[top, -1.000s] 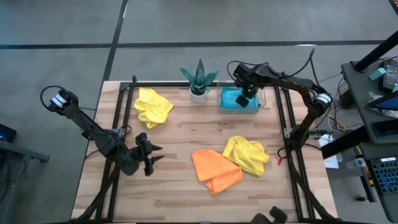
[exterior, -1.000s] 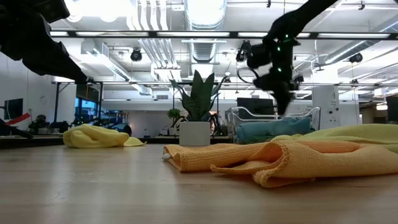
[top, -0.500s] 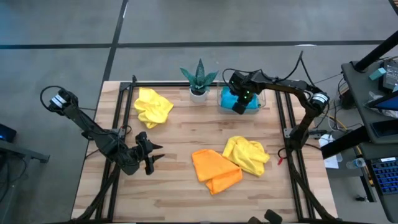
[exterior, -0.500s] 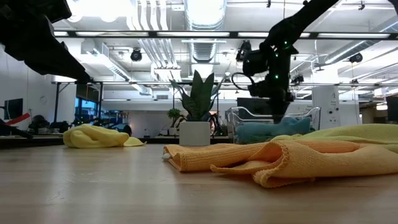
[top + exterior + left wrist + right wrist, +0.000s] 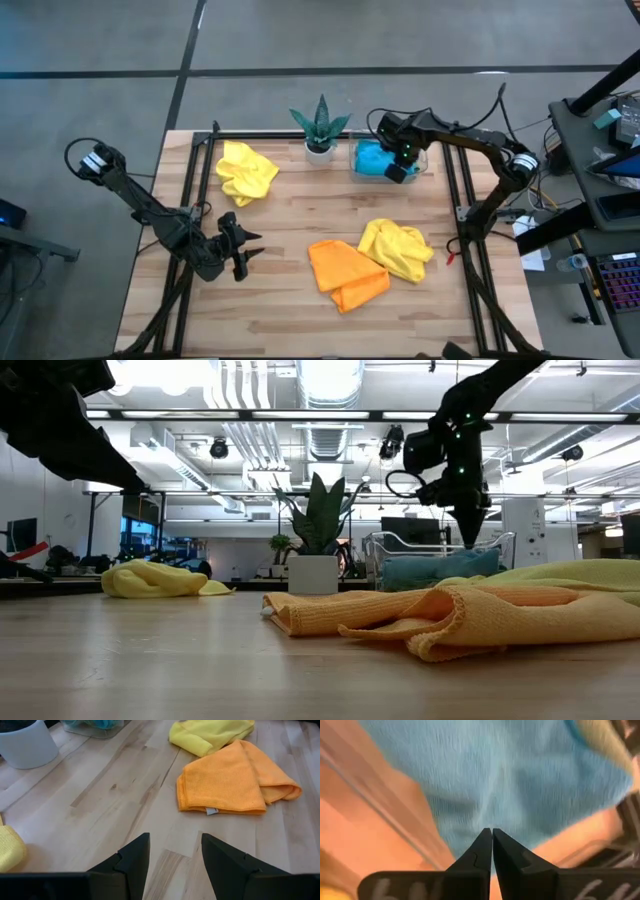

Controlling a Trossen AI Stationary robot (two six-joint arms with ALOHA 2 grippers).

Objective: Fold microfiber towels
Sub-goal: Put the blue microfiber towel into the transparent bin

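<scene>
**Right end effector closed above the tray, left arm parked**

I'm looking at my right arm stretched in from the right edge toward the far side of the desk, elbow bent, wrist tipped down. Its right end effector hangs over the near edge of the clear plastic tray, fingers pressed together with nothing between them. In the right wrist view the closed tips point at the sky blue towel lying bunched in the tray, with the tray's clear rim running just beside them.

My left arm reaches in from the left, low over the near-left part of the desk. The left end effector is parted and empty, aimed right across bare wood toward the orange towel.

Writing: I can make out none. A small white tag sits on the orange towel's edge in the left wrist view, too small to read.

Towels now. The orange one lies loosely folded at centre-near, ribbed weave, layers doubled over. A bright yellow towel is crumpled just right of it, touching its edge. A second yellow towel is heaped at far left. The potted plant stands in a white pot between that towel and the tray.
</scene>
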